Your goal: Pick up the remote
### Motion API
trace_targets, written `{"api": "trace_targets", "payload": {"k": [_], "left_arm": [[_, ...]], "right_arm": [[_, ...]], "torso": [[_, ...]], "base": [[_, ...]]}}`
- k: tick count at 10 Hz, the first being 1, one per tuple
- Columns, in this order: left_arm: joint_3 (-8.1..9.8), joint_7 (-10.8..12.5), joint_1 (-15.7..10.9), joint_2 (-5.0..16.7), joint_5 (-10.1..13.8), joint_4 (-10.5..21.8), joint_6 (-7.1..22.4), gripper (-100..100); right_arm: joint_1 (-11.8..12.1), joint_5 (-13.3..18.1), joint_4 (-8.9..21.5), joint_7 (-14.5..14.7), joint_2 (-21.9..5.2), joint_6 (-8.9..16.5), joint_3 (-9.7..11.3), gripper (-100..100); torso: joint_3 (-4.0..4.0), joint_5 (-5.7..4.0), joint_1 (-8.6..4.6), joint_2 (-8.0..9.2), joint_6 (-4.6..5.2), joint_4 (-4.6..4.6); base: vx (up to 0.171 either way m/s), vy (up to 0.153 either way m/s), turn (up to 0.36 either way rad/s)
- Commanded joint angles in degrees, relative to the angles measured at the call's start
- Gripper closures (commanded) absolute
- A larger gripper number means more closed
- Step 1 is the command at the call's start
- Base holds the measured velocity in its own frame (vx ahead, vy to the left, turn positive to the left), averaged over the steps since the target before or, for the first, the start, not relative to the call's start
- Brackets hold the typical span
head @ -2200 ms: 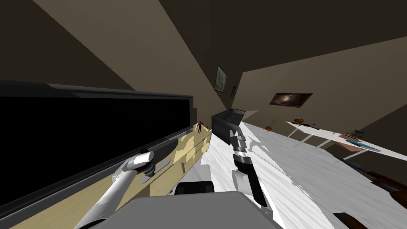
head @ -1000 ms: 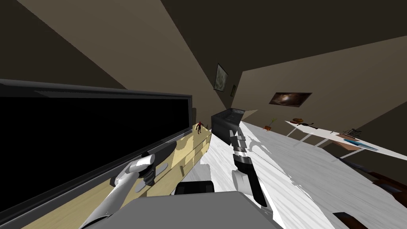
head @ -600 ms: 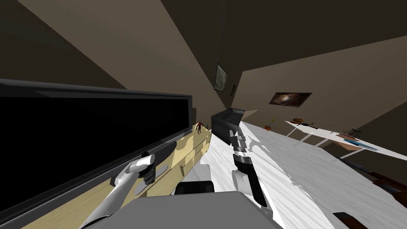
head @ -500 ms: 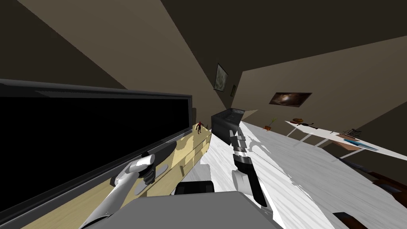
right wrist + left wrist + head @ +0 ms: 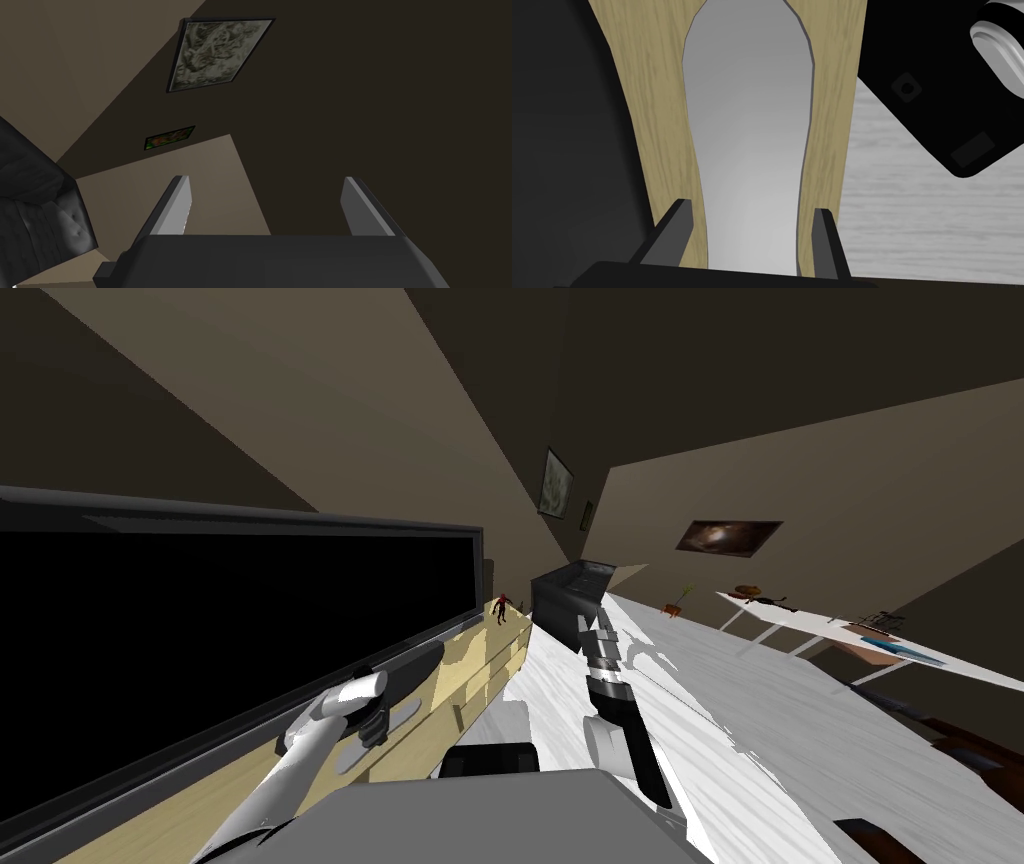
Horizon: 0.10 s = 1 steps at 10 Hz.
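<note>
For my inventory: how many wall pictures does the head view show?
3: a large picture, a small picture just beside it, and a wide picture apart, toward the white table.

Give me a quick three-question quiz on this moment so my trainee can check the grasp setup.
1. True or false: the remote lies flat on the light wooden stand.
2. The left gripper is: A) shut on the remote; B) open, with one finger on each side of it; C) off to one side of it.
3. Fill in: the right gripper is ____ (open or shut).
Key: 1 true; 2 B; 3 open.
</note>
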Motion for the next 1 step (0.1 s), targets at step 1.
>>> {"api": "trace_targets", "payload": {"k": [1], "left_arm": [[0.00, 0.0, 0.0, 0.0, 0.0, 0.0, 0.0, 0]], "right_arm": [[0.0, 0.0, 0.0, 0.0, 0.0, 0.0, 0.0, 0]], "torso": [[0.00, 0.00, 0.00, 0.00, 0.00, 0.00]], "base": [[0.000, 0.000, 0.000]]}}
